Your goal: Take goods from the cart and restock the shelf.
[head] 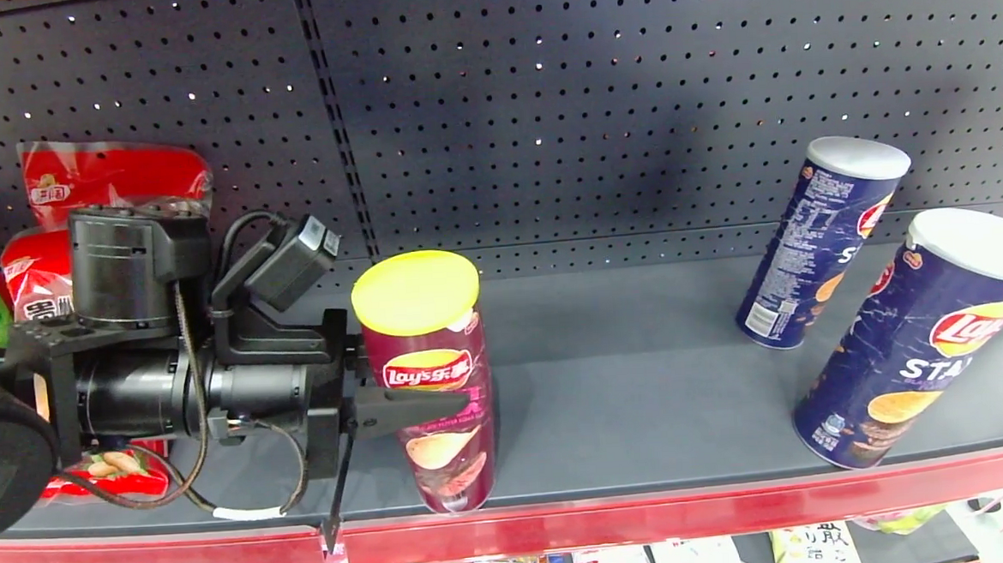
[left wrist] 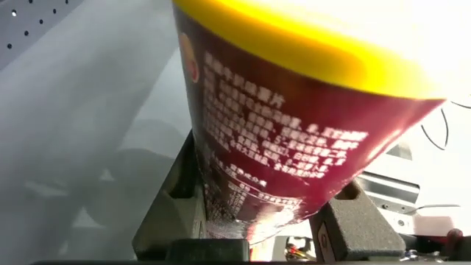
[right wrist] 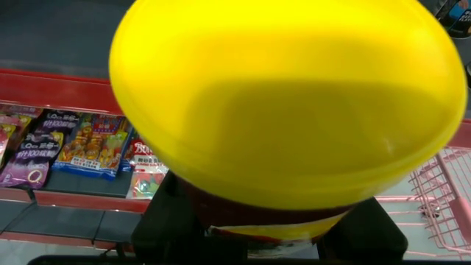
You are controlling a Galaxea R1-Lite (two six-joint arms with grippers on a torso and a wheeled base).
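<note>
Lying level, left gripper (head: 426, 397) clasps upright maroon can (head: 446, 456).

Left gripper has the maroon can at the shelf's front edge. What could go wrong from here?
1. The maroon can is close behind the red front lip; if the left gripper drags it while pulling back, it might tip off the shelf.
2. The right gripper holds a second yellow-lidded can above the lower shelves; a slip could drop it.
</note>
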